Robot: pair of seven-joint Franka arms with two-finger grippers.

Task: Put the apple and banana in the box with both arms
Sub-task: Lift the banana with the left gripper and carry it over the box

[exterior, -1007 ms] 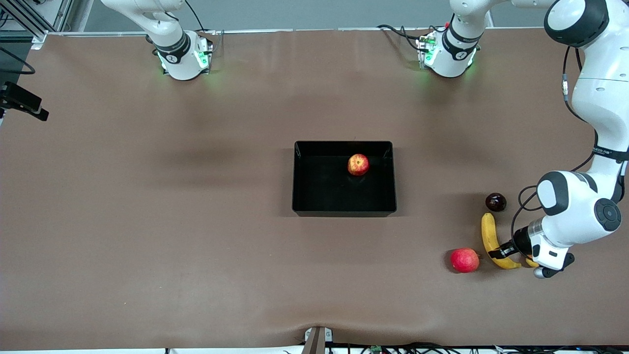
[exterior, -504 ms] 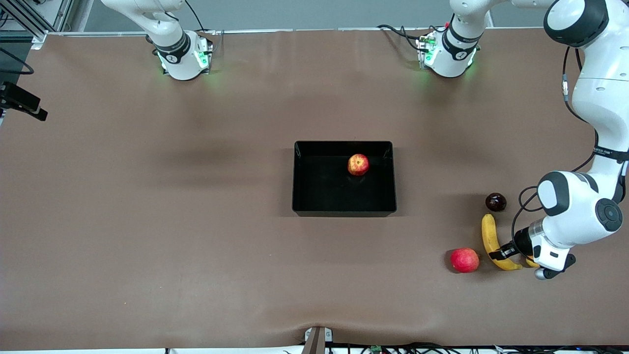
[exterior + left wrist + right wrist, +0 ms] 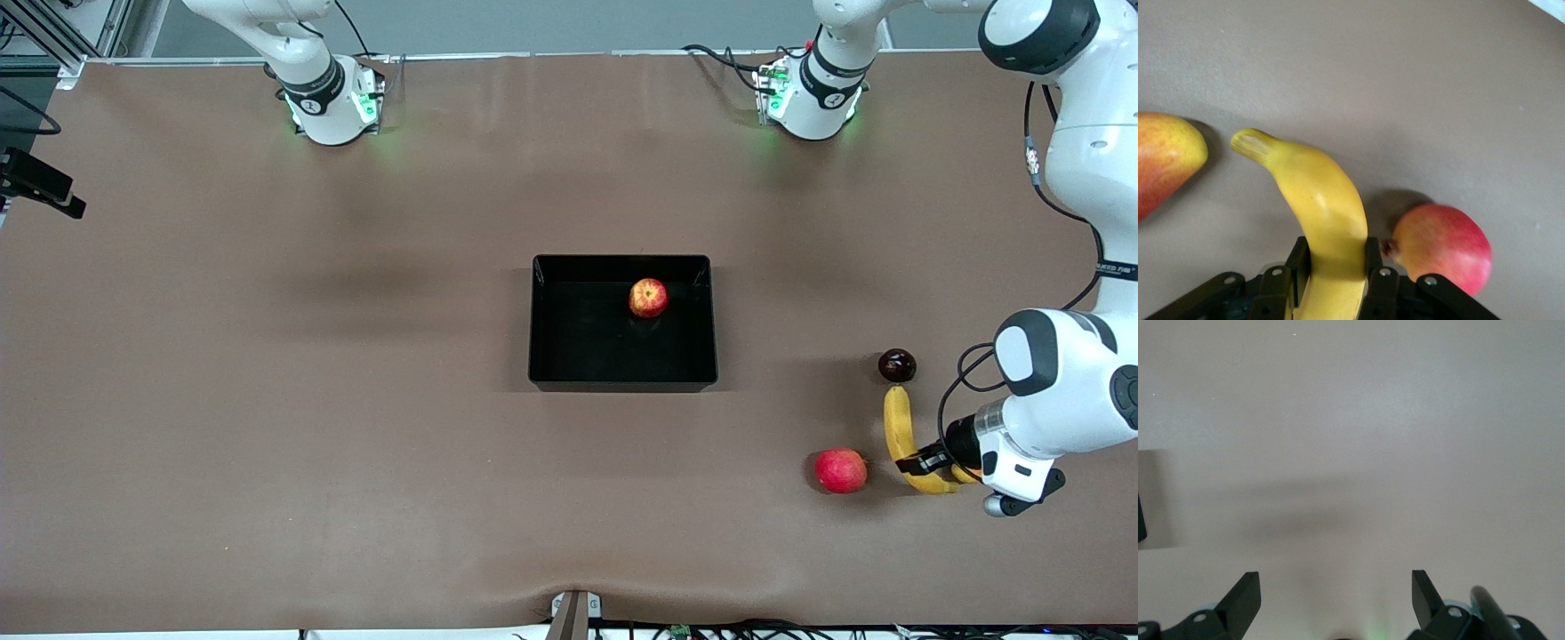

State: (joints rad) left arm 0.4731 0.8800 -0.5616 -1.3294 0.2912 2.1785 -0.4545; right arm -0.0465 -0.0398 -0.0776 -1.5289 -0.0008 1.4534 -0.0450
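We see the left gripper [image 3: 1333,283] clamped across the banana [image 3: 905,434] near its middle — soft, curved, bruisable. The right gripper [image 3: 1336,597] waits, spread wide. The apple [image 3: 648,298] sits in the box [image 3: 534,320].

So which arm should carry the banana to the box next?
Left. The left gripper is shut on the banana; the apple already sits in the box. The right gripper is open and empty.

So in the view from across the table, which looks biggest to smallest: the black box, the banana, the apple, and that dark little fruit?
1. The box, by far.
2. The banana, held in the left gripper.
3. The apple in the box.
4. The dark fruit, only slightly smaller than the apple.
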